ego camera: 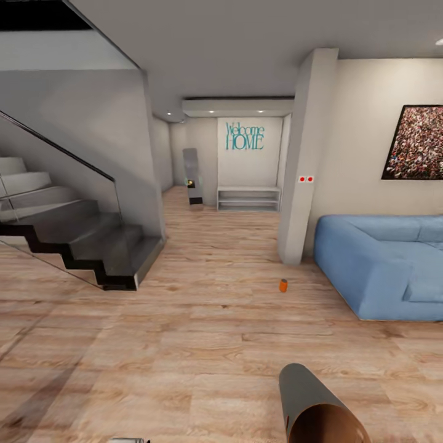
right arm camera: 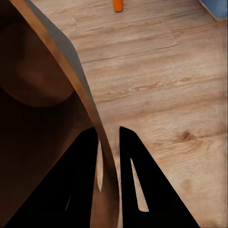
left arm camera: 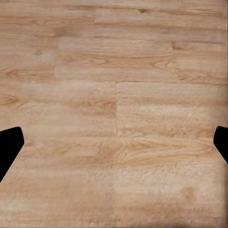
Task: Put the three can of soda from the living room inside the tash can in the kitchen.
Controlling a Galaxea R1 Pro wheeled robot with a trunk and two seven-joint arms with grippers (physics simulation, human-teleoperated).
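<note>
One orange can of soda (ego camera: 283,285) stands upright on the light wood floor of the living room, near the corner of a white pillar; it also shows in the right wrist view (right arm camera: 118,4). The tash can (ego camera: 320,409) hangs low in front of me, grey outside and coppery brown inside. My right gripper (right arm camera: 108,130) is shut on its rim, one finger inside the wall (right arm camera: 71,71) and one outside. My left gripper (left arm camera: 115,147) is open over bare floor planks, with nothing between its fingers. The other two cans are out of view.
A blue sofa (ego camera: 384,267) stands at the right, just past the white pillar (ego camera: 304,166). Dark stairs (ego camera: 80,240) with a glass rail fill the left. A hallway ahead ends at a "Welcome HOME" wall (ego camera: 245,136) with a low shelf (ego camera: 248,199).
</note>
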